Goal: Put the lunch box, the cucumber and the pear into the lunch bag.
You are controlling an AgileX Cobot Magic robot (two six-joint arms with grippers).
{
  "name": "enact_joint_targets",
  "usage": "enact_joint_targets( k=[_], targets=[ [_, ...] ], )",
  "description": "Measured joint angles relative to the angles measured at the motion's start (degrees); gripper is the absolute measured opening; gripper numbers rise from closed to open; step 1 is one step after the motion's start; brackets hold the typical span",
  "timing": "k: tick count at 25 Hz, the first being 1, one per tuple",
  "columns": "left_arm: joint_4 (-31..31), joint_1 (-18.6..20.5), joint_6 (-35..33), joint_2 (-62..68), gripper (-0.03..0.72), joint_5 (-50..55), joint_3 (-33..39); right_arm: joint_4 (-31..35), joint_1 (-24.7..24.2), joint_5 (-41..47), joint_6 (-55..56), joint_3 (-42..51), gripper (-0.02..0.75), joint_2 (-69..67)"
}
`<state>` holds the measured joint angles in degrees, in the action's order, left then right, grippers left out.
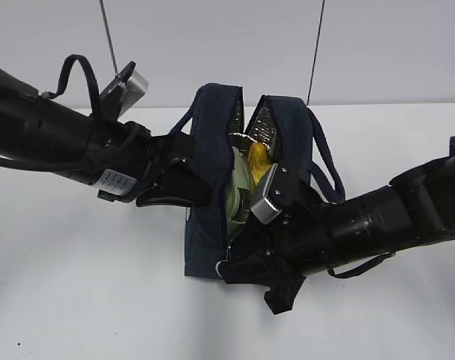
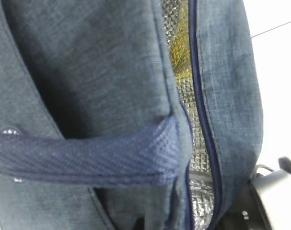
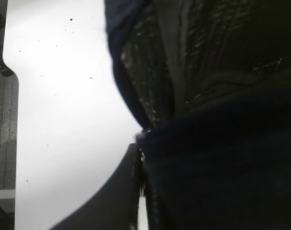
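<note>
The dark navy lunch bag (image 1: 212,120) stands open in the middle of the white table. The pale green lunch box (image 1: 238,187) stands on edge inside it, with the yellow pear (image 1: 257,157) behind it against the foil lining. The cucumber is out of view. My left gripper (image 1: 191,161) is buried in the bag's left wall and looks shut on it. In the left wrist view, fabric (image 2: 87,72) and a handle (image 2: 87,153) hide the fingers. My right gripper (image 1: 238,259) is shut on the bag's near end by the metal ring pull (image 1: 221,268). One dark finger (image 3: 119,191) presses the fabric (image 3: 222,167).
The bag's right handle (image 1: 328,169) hangs over its right side above my right arm (image 1: 377,217). White table (image 1: 77,285) lies around the bag. A wall with two thin cables (image 1: 107,34) stands behind.
</note>
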<state>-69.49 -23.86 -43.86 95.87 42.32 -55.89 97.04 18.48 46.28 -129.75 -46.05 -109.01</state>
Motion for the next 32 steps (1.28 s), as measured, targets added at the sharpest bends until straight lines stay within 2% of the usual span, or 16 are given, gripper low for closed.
enact_joint_targets(
  k=[13,21,24,29,32],
  targets=[
    [-0.2,0.0,0.0,0.0,-0.012,0.2,0.0,-10.8,0.0,-4.3,12.1,0.0,0.006,5.5],
    [-0.2,0.0,-0.5,0.0,0.007,0.7,0.0,-14.7,0.0,-4.4,17.0,0.0,0.006,12.8],
    [-0.2,0.0,-1.4,0.0,0.066,1.3,0.0,-15.8,0.0,-4.4,19.0,0.0,0.006,13.8],
    [-0.1,0.0,-3.1,0.0,0.277,3.1,0.0,-17.3,0.0,-4.4,21.1,0.1,0.006,14.8],
    [0.1,0.0,-3.4,0.0,0.360,3.6,0.0,-17.5,0.0,-4.5,21.5,0.1,0.006,16.1]
  ],
)
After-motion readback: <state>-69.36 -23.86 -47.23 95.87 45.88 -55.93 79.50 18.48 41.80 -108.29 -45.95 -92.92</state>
